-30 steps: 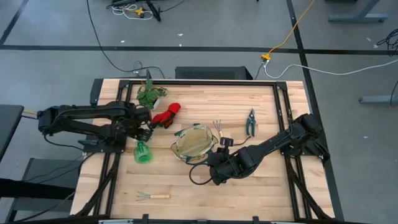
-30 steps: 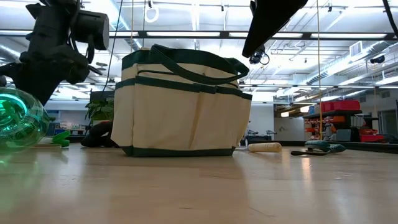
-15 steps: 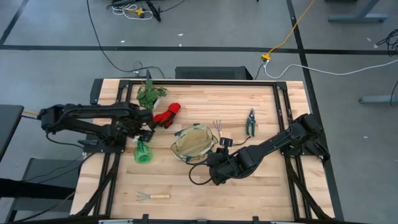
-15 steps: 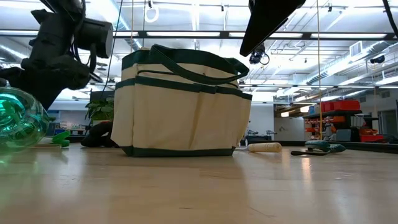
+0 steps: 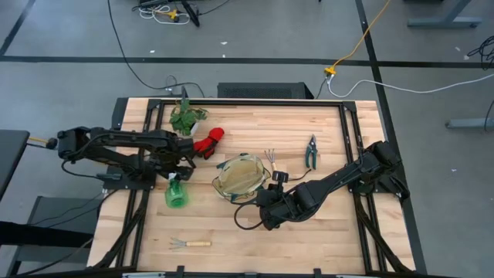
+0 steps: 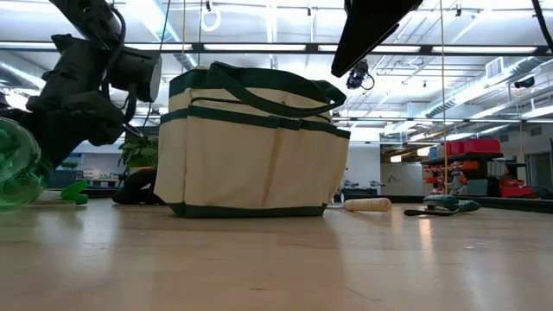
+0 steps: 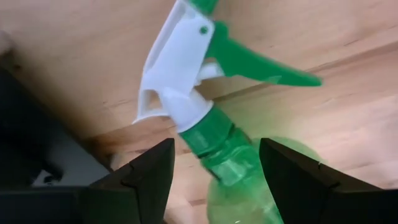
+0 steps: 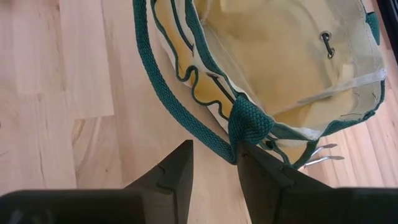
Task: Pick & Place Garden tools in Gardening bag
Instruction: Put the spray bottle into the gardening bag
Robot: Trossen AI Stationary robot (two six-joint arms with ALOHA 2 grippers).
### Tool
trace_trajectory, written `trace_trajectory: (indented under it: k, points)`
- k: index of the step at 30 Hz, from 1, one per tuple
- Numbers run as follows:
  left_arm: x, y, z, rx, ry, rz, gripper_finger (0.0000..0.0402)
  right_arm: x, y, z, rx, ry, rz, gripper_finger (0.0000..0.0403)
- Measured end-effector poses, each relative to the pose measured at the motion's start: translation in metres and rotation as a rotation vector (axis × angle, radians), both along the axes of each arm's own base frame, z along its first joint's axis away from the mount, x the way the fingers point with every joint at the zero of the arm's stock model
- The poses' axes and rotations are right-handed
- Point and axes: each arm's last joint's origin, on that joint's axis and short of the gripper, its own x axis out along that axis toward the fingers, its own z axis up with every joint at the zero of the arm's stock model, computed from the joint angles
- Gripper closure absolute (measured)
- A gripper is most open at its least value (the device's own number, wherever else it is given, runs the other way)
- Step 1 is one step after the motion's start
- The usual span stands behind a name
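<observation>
The translucent green spray bottle (image 5: pixel 177 193) lies on its side on the table, also in the left wrist view (image 7: pixel 217 152). My left gripper (image 7: pixel 216 149) is open and low over it (image 5: pixel 179 171), one finger on each side of its neck. The beige gardening bag (image 5: pixel 241 176) stands mid-table with its mouth open. My right gripper (image 8: pixel 215 149) is at the bag's near rim (image 5: pixel 261 202), nearly shut at its green handle. Red gloves (image 5: pixel 207 143), pruning shears (image 5: pixel 311 150) and two wooden-handled forks (image 5: pixel 270 158) (image 5: pixel 189 244) lie on the table. My left gripper's fingers (image 7: pixel 149 174) stand on either side of the bottle's neck (image 7: pixel 211 140), just below the white trigger head, coming from above and lying across the bottle. I cannot tell whether they touch it. The bottle lies on the table. My right gripper has the bag's green handle strap (image 8: pixel 221 149) between its fingertips, close to where the strap joins the rim (image 8: pixel 249 124). The fingers come from above and from the near side. A narrow gap still shows between them. The bag stands on the table.
A leafy green plant bunch (image 5: pixel 187 117) lies at the far left, beside the gloves. The bag's mouth faces up between the two arms. Bare wood lies along the near edge, right of the lone fork.
My left gripper has come down over the spray bottle's neck. The bottle has shifted a little toward the table's near edge. My right gripper and the bag have kept still.
</observation>
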Motion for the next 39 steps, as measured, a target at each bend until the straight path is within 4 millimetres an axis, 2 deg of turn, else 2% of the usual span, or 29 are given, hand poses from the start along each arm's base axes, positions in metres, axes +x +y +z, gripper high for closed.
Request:
trace_trajectory:
  k: [3, 9, 21, 25, 31, 39]
  points:
    - [0.001, -0.002, 0.0, -0.001, 0.018, 0.057, 0.0158, 0.0, 0.0, 0.0, 0.002, -0.001, -0.002, 0.0277]
    - [0.003, -0.009, -0.004, -0.022, 0.051, 0.036, 0.0158, 0.0, 0.001, 0.0, 0.002, -0.001, 0.0, 0.0277]
    - [0.022, -0.017, -0.031, -0.092, 0.118, -0.028, 0.0161, 0.0, 0.001, 0.0, 0.003, -0.002, 0.0, 0.0277]
    - [0.024, -0.017, -0.037, -0.109, 0.131, -0.039, 0.0186, 0.0, 0.001, 0.0, 0.003, -0.004, 0.0, 0.0277]
    - [0.024, -0.017, -0.036, -0.113, 0.116, -0.075, 0.0256, 0.0, 0.001, 0.0, 0.005, -0.007, 0.0, 0.0277]
    - [0.024, -0.017, -0.035, -0.103, 0.095, -0.117, 0.0256, 0.0, 0.001, 0.0, 0.004, -0.009, -0.001, 0.0277]
